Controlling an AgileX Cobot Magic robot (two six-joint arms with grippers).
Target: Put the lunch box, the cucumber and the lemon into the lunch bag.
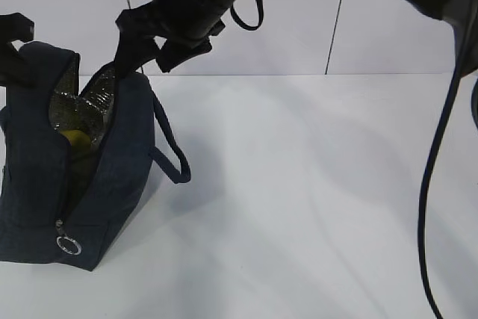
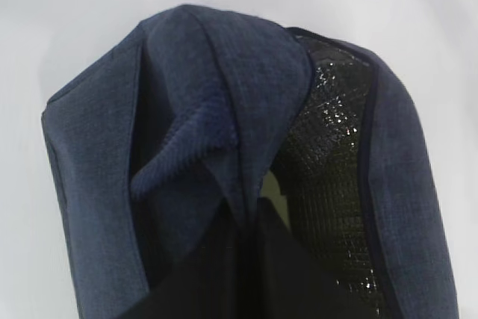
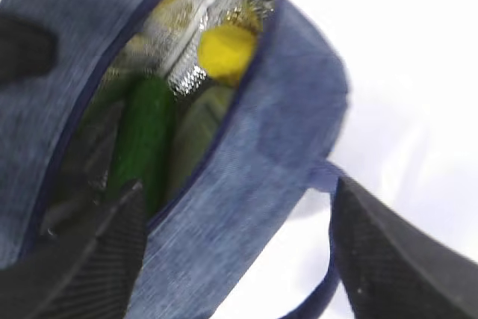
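- Jaws of the right gripper stand wide apart with nothing between them, straddling the near wall of the lunch bag.
- Just beyond its fingers, the cucumber lies inside the bag.
- Farther in, the lemon rests against the foil lining.
- Left gripper is pinched shut on the lunch bag's fabric.

A: Where do we find the lunch bag?

B: We see it standing on the desk at the left edge, its opening facing up and toward the right.

A: And inside it?

B: We see the cucumber lying in the opening, the lemon deeper in beside it, and the right gripper above the bag's opening.
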